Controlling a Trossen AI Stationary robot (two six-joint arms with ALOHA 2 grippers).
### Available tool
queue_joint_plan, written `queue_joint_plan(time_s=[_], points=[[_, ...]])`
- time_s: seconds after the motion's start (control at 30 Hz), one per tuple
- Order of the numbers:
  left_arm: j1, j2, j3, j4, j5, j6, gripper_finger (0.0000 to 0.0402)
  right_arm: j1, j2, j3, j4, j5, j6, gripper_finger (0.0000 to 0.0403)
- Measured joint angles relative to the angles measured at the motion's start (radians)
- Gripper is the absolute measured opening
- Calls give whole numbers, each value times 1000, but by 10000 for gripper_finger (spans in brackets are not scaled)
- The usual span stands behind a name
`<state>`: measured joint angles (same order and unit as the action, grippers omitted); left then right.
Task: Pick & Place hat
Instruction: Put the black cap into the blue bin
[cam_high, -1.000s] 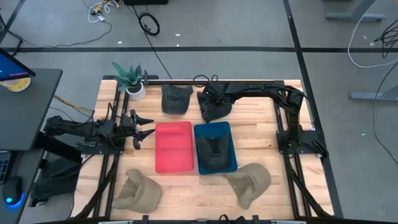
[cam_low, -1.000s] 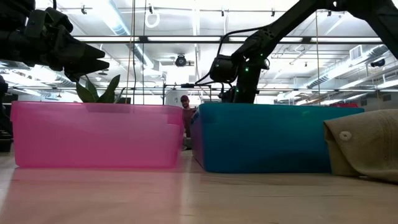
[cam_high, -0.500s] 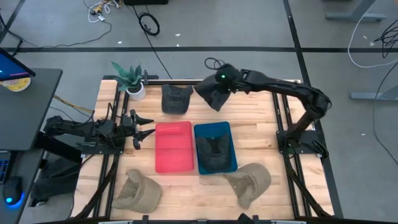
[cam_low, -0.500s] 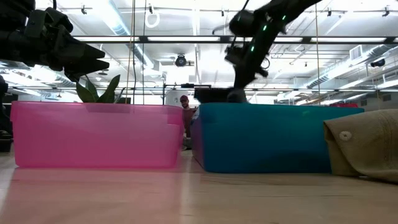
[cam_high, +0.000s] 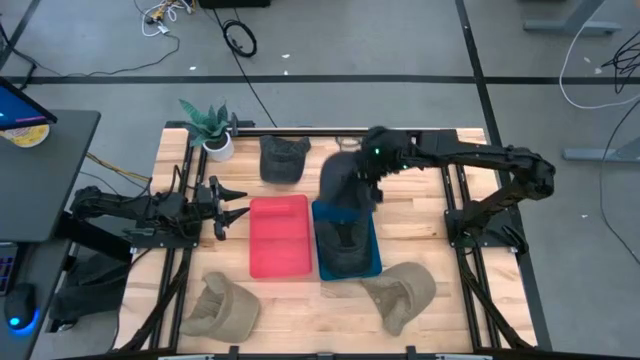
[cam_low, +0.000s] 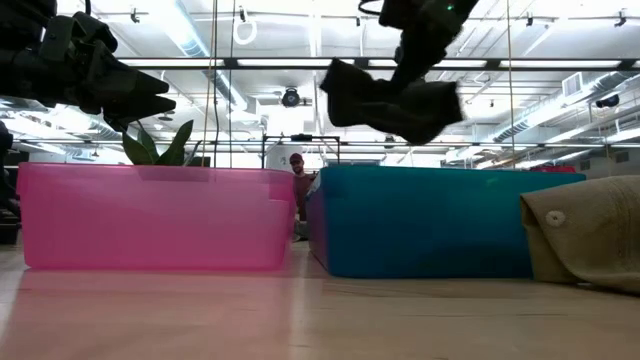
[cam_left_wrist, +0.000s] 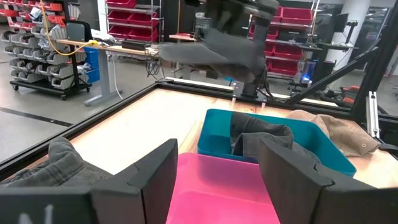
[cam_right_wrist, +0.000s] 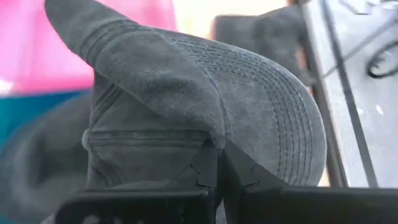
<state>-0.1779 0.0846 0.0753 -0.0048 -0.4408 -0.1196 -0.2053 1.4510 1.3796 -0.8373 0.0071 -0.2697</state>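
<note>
A dark grey hat (cam_high: 342, 183) is being held up in the air by the right gripper (cam_high: 372, 168). It is being pinched at its edge between the two fingers (cam_right_wrist: 210, 168), which are pressed tight on the cloth. The hat (cam_low: 388, 98) is being carried above the far end of the blue bin (cam_high: 372, 262), well clear of its rim. In the left wrist view the hat (cam_left_wrist: 214, 50) is seen hanging over the bin (cam_left_wrist: 323, 155).

A second dark hat (cam_high: 343, 244) is lying inside the blue bin. The pink bin (cam_high: 278, 237) is sitting just beside the blue one, touching it or nearly so. A third dark hat (cam_high: 282, 158) is resting on the table (cam_high: 410, 215) at the far edge, near a small plant (cam_high: 208, 124) in a white pot. Two tan hats are lying at the near edge, one (cam_high: 222, 305) on the left and one (cam_high: 403, 291) on the right.

The left gripper (cam_high: 235, 203) is being held higher than the rim of the pink bin, at its left side, with its fingers (cam_left_wrist: 152, 174) spread apart and nothing between them.

No words or labels can be read on the hats or the bins.
</note>
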Motion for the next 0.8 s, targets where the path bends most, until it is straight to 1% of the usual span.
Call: queue_joint_plan(time_s=[0.27,0.43,0.57,0.67,0.8], points=[[0,0,0,0,0,0,225,140,27,0,-23,2,-31,2],[0,0,0,0,0,0,225,202,48,-3,-11,9,85,2],[0,0,0,0,0,0,225,234,81,-22,-11,63,142,2],[0,0,0,0,0,0,225,239,111,-46,1,80,203,2],[0,0,0,0,0,0,225,239,133,-129,88,84,210,2]])
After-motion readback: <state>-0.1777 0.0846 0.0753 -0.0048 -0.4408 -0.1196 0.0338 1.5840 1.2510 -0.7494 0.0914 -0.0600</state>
